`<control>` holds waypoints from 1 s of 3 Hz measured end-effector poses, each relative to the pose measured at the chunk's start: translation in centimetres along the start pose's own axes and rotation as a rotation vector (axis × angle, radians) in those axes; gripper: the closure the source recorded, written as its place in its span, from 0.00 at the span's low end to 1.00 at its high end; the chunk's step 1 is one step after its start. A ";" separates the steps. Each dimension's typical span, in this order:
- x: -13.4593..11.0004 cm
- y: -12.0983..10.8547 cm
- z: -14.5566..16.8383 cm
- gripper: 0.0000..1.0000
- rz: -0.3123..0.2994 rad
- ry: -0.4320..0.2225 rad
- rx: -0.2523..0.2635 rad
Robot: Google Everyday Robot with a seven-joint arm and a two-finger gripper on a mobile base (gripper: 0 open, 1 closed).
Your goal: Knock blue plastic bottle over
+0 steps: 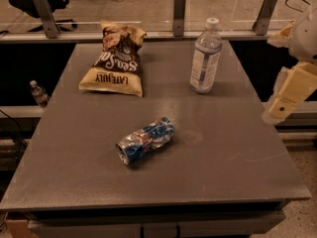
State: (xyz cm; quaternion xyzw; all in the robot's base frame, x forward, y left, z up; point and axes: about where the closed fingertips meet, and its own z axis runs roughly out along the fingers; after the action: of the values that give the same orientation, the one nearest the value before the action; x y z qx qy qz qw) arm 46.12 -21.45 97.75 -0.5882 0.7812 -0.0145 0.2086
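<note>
The blue plastic bottle (205,56) stands upright at the back right of the grey table (223,152). It is clear bluish plastic with a white cap and a pale label. My gripper (290,93) is a cream-coloured shape at the right edge of the view, beyond the table's right side. It is to the right of the bottle and somewhat nearer the front, well apart from it, and holds nothing that I can see.
A brown chip bag (116,58) lies at the back left. A crushed blue-and-silver can (146,140) lies on its side near the middle. A rail with posts (179,11) runs behind the table. A tiny bottle (38,93) stands on a ledge off the left side.
</note>
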 end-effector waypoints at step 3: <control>-3.1 -7.9 4.4 0.00 0.138 -0.331 0.056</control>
State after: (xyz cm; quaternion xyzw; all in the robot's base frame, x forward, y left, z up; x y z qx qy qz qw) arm 55.50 -20.01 96.78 -0.5217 0.7738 0.0751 0.3512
